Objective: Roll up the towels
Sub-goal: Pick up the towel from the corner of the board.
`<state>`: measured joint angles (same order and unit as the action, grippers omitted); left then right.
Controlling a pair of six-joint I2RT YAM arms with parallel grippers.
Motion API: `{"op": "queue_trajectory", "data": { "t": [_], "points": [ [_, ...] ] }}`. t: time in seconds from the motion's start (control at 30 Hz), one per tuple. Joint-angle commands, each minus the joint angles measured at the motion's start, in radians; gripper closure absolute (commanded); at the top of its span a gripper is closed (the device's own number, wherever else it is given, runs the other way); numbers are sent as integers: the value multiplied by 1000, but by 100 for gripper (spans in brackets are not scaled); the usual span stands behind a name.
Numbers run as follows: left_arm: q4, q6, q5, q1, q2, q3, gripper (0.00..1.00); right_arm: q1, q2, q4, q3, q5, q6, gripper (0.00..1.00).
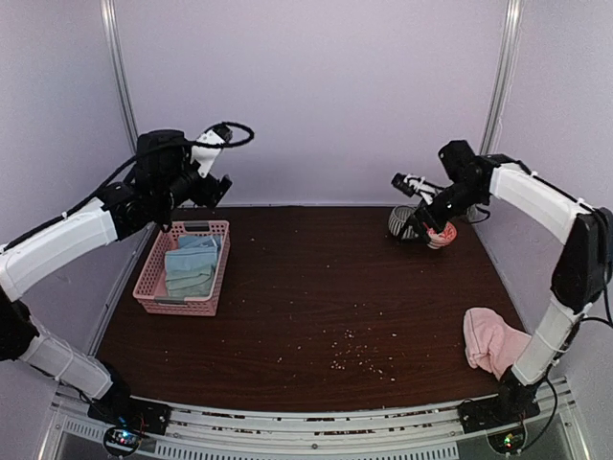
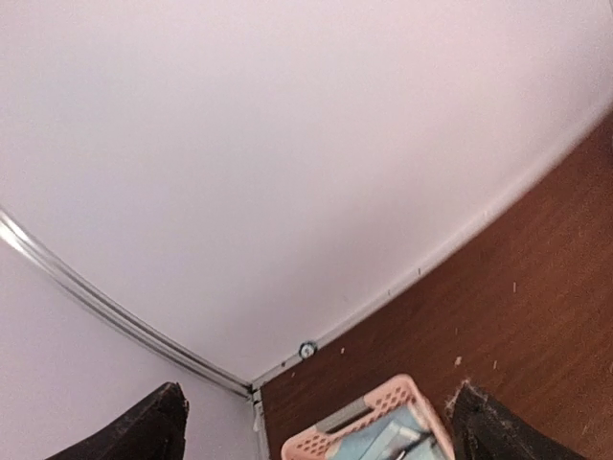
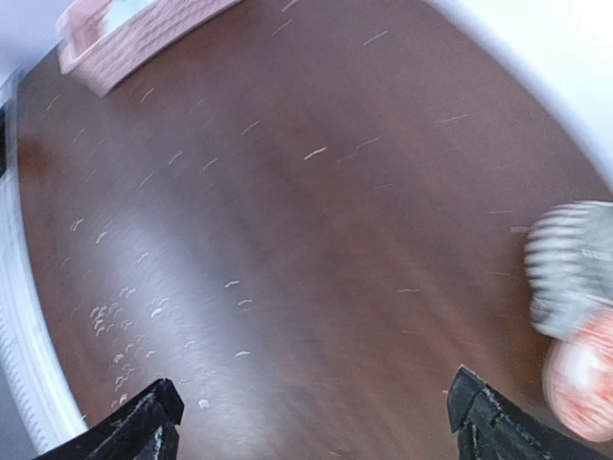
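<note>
A: What was the table point(image 1: 316, 287) like?
B: Dark wood grain, smooth, with a slight sheen. The pink basket point(image 1: 150, 273) looked like plastic lattice; the pink towel point(image 1: 490, 340), soft matt terry cloth.

Top view: pink towel point(image 1: 490, 343) is partly behind the right arm point(image 1: 550, 331). Striped mug point(image 1: 400, 222) is half covered by that arm's far end. The red-and-white thing point(image 1: 443, 236) beside it is a small bowl, partly covered. Cloths point(image 1: 190, 268) in the pink basket point(image 1: 151, 287) overlap, so can't count them or split mint from blue.

Left wrist: basket cropped by the bottom edge, only the left fingertips point(image 2: 148, 429) in frame.

Right wrist: blurred. Mug and red thing are smeared and cut at the right edge, basket cropped top-left, only the right fingertips point(image 3: 144, 426) show.
</note>
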<state>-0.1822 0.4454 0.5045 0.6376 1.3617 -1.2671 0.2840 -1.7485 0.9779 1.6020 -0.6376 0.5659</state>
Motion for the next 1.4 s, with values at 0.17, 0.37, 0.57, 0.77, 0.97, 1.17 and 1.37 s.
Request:
{"op": "queue_trajectory", "data": {
  "t": [0.17, 0.37, 0.57, 0.77, 0.97, 1.17, 1.37],
  "points": [
    [315, -496, -462, 13, 211, -9, 25, -156, 216, 43, -135, 274, -48, 2],
    [234, -506, -504, 161, 331, -46, 36, -226, 362, 205, -301, 498, 138, 17],
    [136, -542, -511, 268, 454, -76, 35, -226, 402, 317, -506, 693, 263, 22],
    [100, -597, -542, 294, 510, -32, 40, -226, 315, 314, -560, 695, 239, 30],
    [111, -639, -559, 296, 509, 14, 41, -226, 226, 280, -598, 698, 233, 44],
    [102, -651, -524, 295, 502, 35, 41, -211, 138, 316, -588, 681, 228, 95],
    [119, -678, -419, 295, 442, 96, 41, -70, 150, 378, -371, 588, 213, 100]
  ]
}}
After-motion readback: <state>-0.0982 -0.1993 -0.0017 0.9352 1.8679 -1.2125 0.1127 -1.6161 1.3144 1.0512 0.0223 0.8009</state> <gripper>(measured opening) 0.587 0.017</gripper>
